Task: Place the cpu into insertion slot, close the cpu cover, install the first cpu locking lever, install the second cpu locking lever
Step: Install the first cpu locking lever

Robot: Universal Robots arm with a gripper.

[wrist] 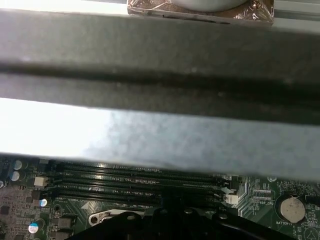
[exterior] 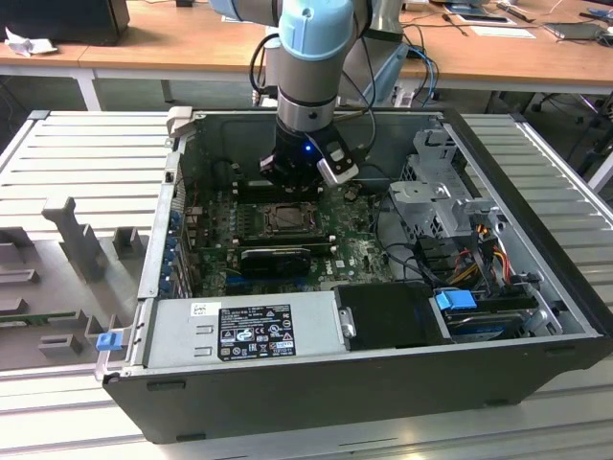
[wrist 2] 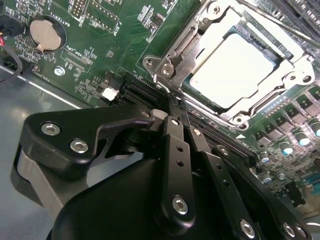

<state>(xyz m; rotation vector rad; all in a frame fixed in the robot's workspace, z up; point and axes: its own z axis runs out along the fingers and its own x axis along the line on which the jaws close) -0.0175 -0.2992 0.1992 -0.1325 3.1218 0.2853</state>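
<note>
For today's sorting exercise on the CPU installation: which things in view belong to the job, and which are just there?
Belong to the job:
- cpu, seated in the socket
- insertion slot
- cpu cover, lying around the chip
- gripper, close beside the socket

Just there:
- coin battery
- memory slots
- power supply
- blue cable clip

My gripper (exterior: 299, 171) hangs over the motherboard (exterior: 350, 251) inside the open case (exterior: 316, 383), just behind the insertion slot (exterior: 284, 218). The cpu (wrist 2: 235, 70) sits in that slot, the cpu cover (wrist 2: 212, 30) around it. Power supply (exterior: 239, 326) lies nearest, drive cage (exterior: 436, 196) on the exterior view's right.
</note>
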